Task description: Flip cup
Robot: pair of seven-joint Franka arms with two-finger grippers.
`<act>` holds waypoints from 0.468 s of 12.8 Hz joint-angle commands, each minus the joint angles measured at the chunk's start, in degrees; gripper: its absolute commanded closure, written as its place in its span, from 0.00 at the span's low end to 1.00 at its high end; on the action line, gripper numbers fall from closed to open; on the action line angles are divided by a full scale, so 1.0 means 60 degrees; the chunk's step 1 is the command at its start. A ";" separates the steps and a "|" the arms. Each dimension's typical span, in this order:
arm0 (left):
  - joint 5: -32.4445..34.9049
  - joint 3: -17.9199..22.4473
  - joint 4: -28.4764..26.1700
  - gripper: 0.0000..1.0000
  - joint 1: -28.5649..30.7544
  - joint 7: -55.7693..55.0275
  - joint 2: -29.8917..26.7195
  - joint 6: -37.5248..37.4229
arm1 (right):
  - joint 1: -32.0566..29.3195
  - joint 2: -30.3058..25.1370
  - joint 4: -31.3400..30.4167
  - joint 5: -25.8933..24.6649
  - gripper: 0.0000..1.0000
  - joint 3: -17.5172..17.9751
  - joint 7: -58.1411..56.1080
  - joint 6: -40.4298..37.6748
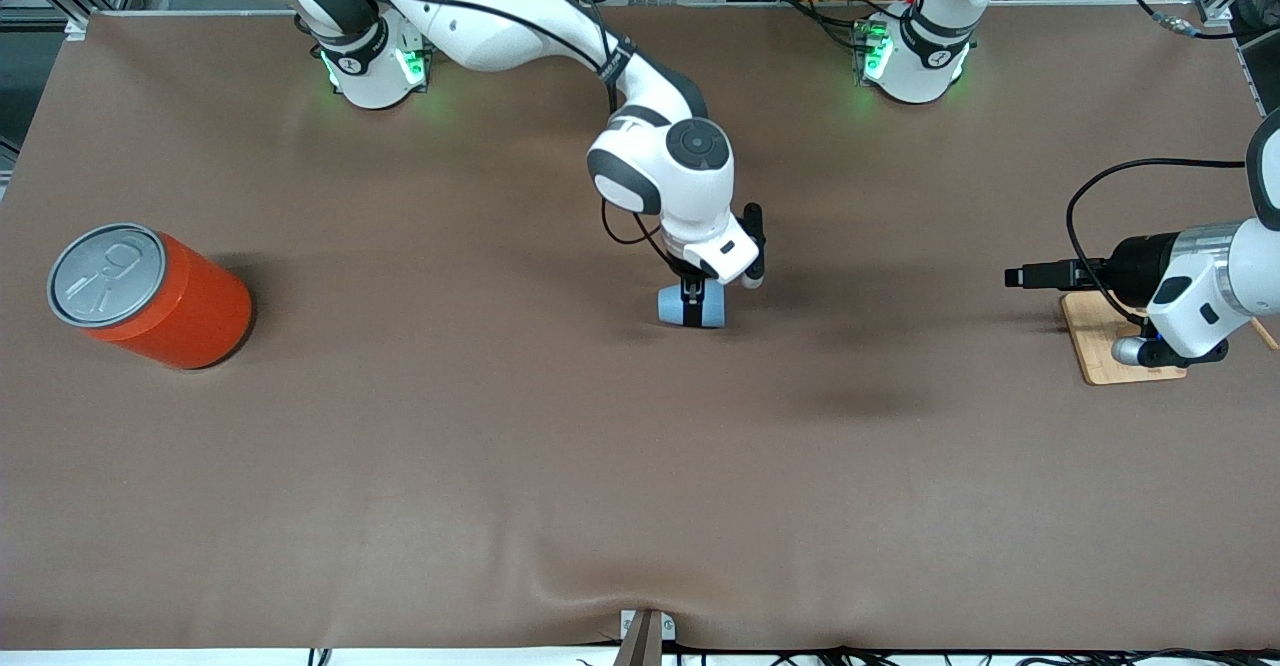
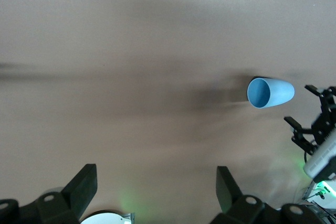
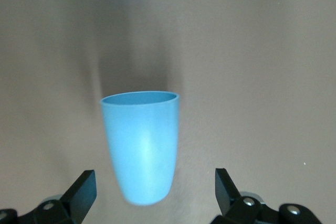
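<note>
I hang my right gripper point(image 1: 690, 298) just above the cup point(image 1: 690, 307), which lies on its side mid-table, well apart from the orange can point(image 1: 150, 296); my jaws stand wide, holding nothing. Next I must move the right gripper off the cup, still open, and close my left one. My left gripper point(image 1: 1015, 276) waits over the wooden board point(image 1: 1100, 341), spread and empty.

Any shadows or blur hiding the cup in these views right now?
Front view: the right gripper partly covers the cup, soft arm shadows darken the cloth beside it. Left wrist view: cup sharp, long shadow streaks across the table. Right wrist view: cup close, slightly soft, dark shadow bands above its rim.
</note>
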 commanded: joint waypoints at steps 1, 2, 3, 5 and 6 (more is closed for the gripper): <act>-0.0591 -0.0047 0.0012 0.00 -0.0016 -0.0773 0.0036 -0.0137 | -0.0596 -0.1041 -0.0206 -0.0066 0.00 0.0557 0.0091 -0.1191; -0.1016 -0.0047 0.0011 0.00 -0.0031 -0.1314 0.0371 -0.0137 | -0.0902 -0.1465 -0.0206 -0.0037 0.00 0.0586 0.0105 -0.1645; -0.1107 -0.0090 0.0011 0.00 -0.0147 -0.1653 0.0621 -0.0137 | -0.1253 -0.1832 -0.0206 0.0138 0.00 0.0644 0.0135 -0.2041; -0.1094 -0.0091 -0.0003 0.00 -0.0906 -0.1511 0.1075 -0.0108 | -0.2364 -0.2011 -0.0191 0.0330 0.00 0.1124 0.0106 -0.2309; -0.1079 -0.0091 -0.0003 0.00 -0.1272 -0.1467 0.1382 0.0037 | -0.3037 -0.2186 -0.0191 0.0315 0.00 0.1360 0.0106 -0.2498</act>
